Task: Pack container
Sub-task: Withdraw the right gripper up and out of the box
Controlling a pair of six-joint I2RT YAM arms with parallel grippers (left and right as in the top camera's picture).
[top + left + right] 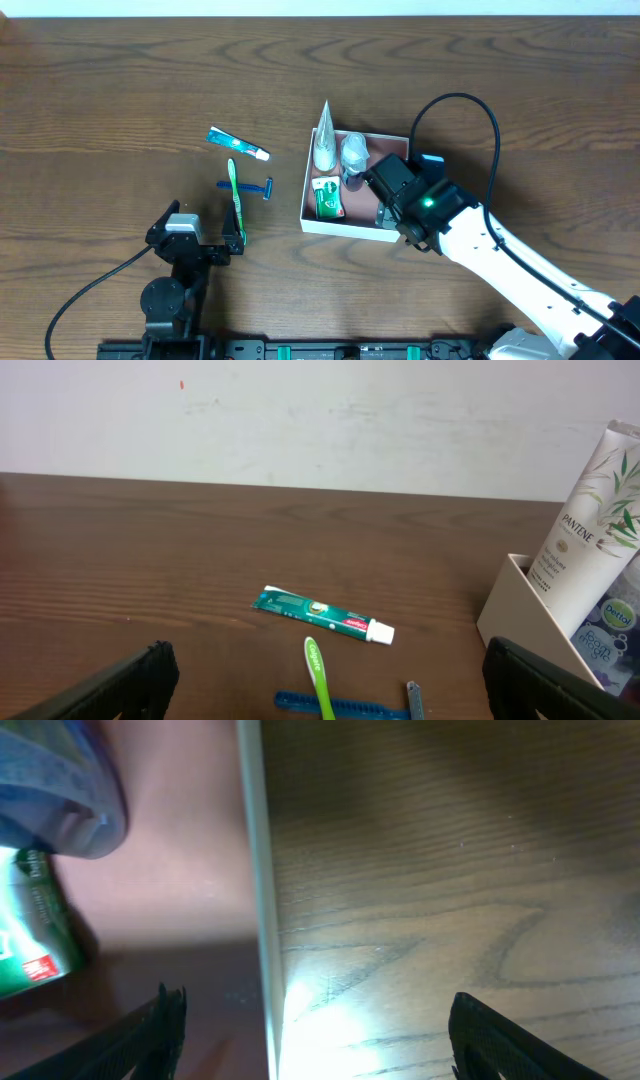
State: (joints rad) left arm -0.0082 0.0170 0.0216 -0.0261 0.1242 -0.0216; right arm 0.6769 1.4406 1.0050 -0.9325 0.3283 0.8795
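Sitting top-up, the square container (345,229) shows no long axis; right gripper (315,1020) straddles its wall, wide, empty; left gripper (330,660) gapes empty.

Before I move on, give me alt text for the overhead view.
A white-walled container holds a white tube, a bottle and a green packet, with the open right claw over its right side. Left of it on the table lie toothpaste, a green toothbrush and a blue razor.

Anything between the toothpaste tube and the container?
Nothing: bare table between the toothpaste tube and the container, seen in the overhead view.
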